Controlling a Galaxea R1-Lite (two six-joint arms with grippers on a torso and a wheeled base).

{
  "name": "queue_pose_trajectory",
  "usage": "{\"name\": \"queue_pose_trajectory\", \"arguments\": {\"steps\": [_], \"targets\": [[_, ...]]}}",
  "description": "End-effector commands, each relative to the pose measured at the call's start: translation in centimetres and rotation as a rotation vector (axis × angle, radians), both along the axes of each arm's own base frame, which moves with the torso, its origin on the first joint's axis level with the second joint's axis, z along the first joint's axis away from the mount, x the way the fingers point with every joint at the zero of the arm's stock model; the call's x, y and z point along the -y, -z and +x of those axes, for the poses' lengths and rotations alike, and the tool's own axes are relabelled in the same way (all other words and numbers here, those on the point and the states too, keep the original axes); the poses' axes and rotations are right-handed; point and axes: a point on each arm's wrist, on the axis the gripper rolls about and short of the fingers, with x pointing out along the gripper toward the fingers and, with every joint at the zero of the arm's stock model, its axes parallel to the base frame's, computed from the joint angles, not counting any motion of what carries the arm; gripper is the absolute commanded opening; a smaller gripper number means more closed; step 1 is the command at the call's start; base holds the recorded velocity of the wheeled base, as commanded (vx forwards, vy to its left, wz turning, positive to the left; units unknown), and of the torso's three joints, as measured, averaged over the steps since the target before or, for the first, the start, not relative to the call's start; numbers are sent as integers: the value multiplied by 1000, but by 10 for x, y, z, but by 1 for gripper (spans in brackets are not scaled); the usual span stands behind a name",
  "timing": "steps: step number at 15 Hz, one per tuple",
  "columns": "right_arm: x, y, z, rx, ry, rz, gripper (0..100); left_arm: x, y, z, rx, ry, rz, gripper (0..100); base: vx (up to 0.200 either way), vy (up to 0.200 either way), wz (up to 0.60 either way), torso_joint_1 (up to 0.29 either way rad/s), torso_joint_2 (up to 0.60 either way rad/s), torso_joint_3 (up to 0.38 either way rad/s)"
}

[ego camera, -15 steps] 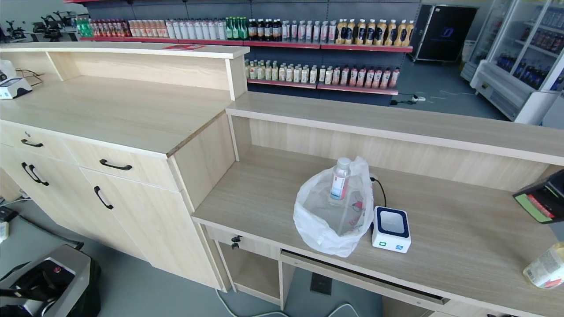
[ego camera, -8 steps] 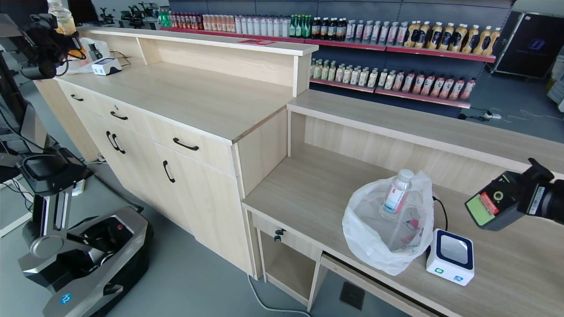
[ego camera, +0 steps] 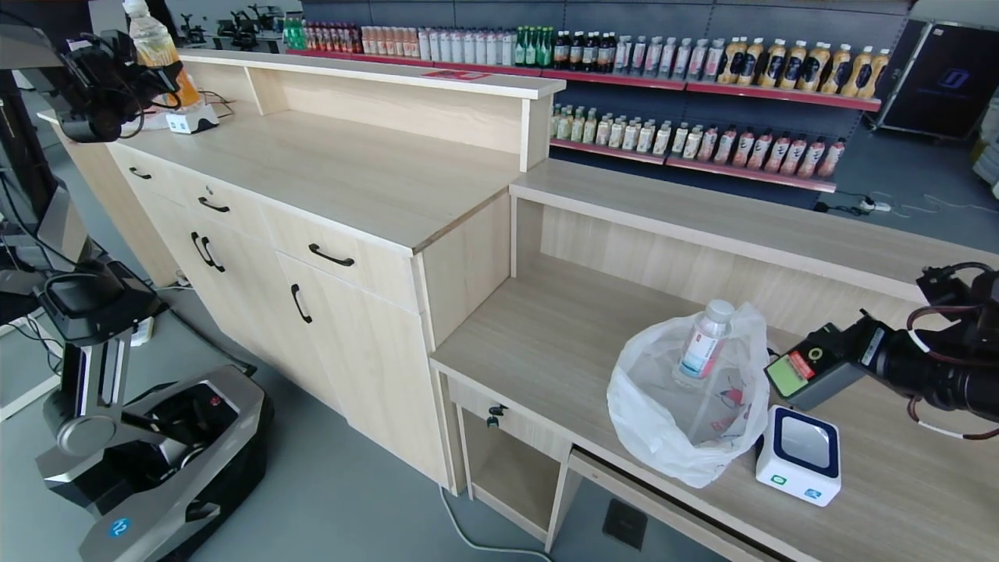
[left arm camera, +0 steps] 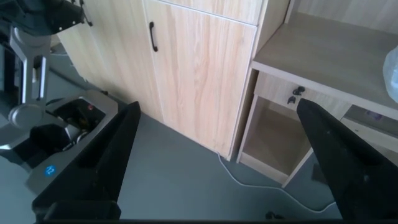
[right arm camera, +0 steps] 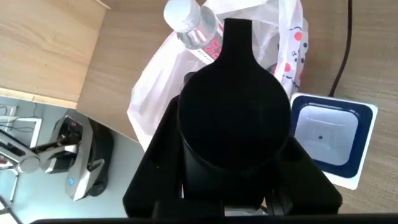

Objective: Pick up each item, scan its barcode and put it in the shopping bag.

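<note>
lower right: right gripper (ego camera: 849, 356) clamps a dark box (ego camera: 805, 371) just above the scanner (ego camera: 798, 462), beside the shopping bag (ego camera: 663, 425); left gripper (left arm camera: 219, 124) gapes empty.

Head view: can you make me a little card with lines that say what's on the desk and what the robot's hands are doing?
shopping bag: white plastic, open, sitting on the lower wooden desk
bottle: clear with a pale cap, standing inside the bag, leaning a bit
scanner: white box with a dark window, right beside the bag
right gripper: shut on a dark item with a green and red label, in the air next to the bag
left gripper: open, empty, over the floor
</note>
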Motion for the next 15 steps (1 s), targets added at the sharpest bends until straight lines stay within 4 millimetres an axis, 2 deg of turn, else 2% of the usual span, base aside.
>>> {"name": "queue_pose_trajectory", "arguments": {"steps": [1, 6, 15], "targets": [[20, 21, 13, -48, 6, 8, 0, 0, 0, 0, 0, -1, 0, 100, 0, 0, 0, 0, 0, 0], [44, 33, 7, -68, -1, -84, 0, 0, 0, 0, 0, -1, 0, 100, 0, 0, 0, 0, 0, 0], [50, 63, 17, -126, -23, -100, 0, 0, 0, 0, 0, -1, 0, 100, 0, 0, 0, 0, 0, 0]]}}
